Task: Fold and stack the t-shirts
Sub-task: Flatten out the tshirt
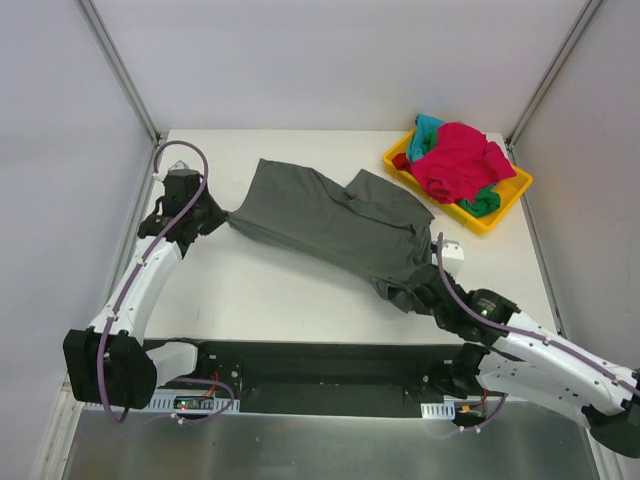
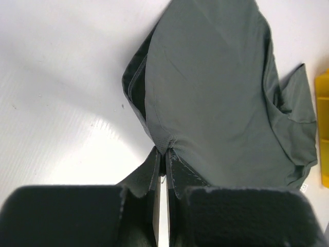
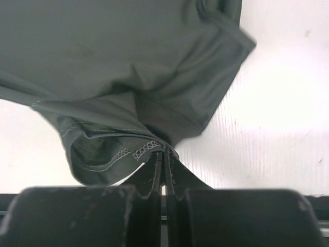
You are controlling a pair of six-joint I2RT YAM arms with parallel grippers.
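Grey t-shirt [image 1: 335,225] is light, limp and sags; left gripper [image 2: 165,154] and right gripper [image 3: 164,152] are each pinched tight on its edge, the sensible hold.

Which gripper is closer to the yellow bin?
Right. The right gripper grips the grey shirt just in front of the yellow bin; the left gripper holds the shirt's opposite end, far left.
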